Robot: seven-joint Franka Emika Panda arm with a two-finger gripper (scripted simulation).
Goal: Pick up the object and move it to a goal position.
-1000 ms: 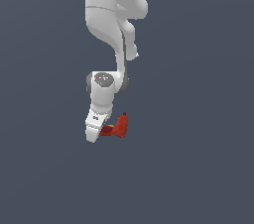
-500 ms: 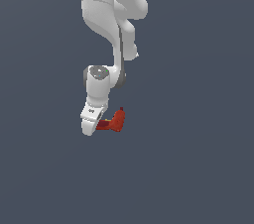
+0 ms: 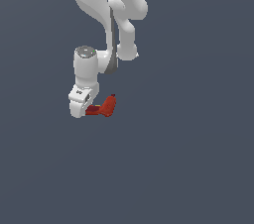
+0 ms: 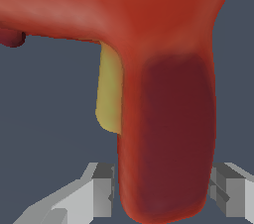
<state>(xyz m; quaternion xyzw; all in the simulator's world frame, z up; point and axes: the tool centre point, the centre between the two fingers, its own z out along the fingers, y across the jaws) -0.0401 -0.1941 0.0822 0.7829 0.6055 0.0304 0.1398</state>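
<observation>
I think I am at the carry step: my white hand (image 3: 83,110), left of middle, squeezes the little red-and-orange drill-shaped toy (image 3: 104,107) by its dark handle, so now I carry it to the goal.

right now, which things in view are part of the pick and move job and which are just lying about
Part of the job:
- small red and orange L-shaped toy drill, with a darker red handle and a yellow trigger
- white gripper, its fingers on either side of the handle

Just lying about:
- nothing else shows; only the plain dark grey floor
</observation>
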